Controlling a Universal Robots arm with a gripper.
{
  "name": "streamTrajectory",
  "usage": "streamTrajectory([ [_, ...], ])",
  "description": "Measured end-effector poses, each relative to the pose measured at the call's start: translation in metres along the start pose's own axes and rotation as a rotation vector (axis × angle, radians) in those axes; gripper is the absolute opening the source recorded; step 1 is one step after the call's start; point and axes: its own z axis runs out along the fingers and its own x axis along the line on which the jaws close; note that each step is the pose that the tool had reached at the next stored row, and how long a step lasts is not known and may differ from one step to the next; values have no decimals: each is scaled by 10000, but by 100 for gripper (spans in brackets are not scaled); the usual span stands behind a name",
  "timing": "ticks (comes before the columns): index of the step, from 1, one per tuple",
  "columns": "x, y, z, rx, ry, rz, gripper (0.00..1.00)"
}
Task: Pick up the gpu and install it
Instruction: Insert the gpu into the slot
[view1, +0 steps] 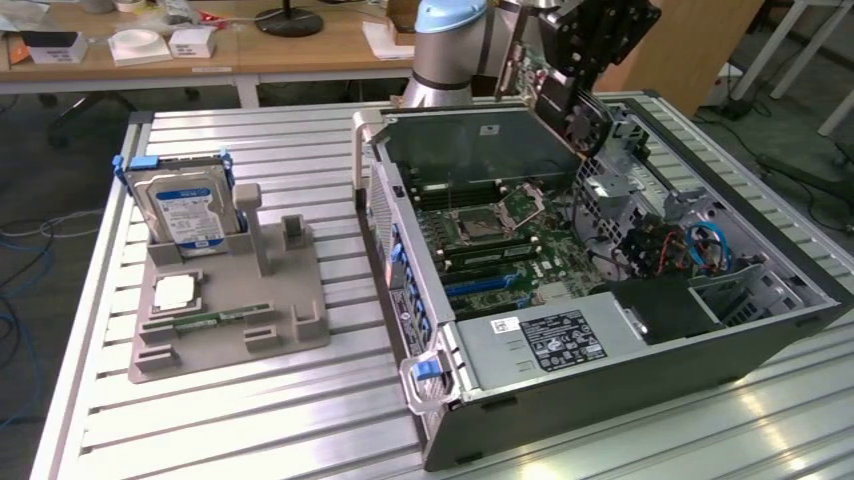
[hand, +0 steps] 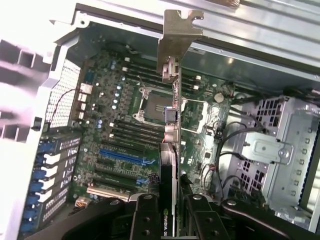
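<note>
- Gripper (hand: 170, 202) is clamped on the gpu (hand: 170, 150), one finger (hand: 145, 220) on each flat face, at the end away from the bracket.
- Gpu is up in the air over the open case (view1: 601, 370) and is not seated in anything.
- Wrist view shows the card edge-on, with the silver bracket (hand: 178, 37) at the end far from the gripper and the port connectors just below it.
- The card's line runs across the motherboard (hand: 100, 115), past the CPU socket (hand: 152, 105). The blue slot (hand: 120, 156) sits off to one side of it.
- The metal drive cage (hand: 275, 150) is on the other side, with loose cables beside it.
- Exterior view: the arm (view1: 447, 40) stands behind the case, with its black head above the case's far end.
- The case lies on its side on the slatted table (view1: 267, 430), open side up.
- The grey holder (view1: 287, 320) sits at the exterior view's left, well apart from the case.
- In the holder: hard drive (view1: 184, 210) standing upright, memory stick (view1: 214, 322) lying flat.
</note>
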Motion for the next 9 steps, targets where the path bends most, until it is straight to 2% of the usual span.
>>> streamTrajectory([
  [9, 3, -3, 5, -25, 67, -1277, 26],
])
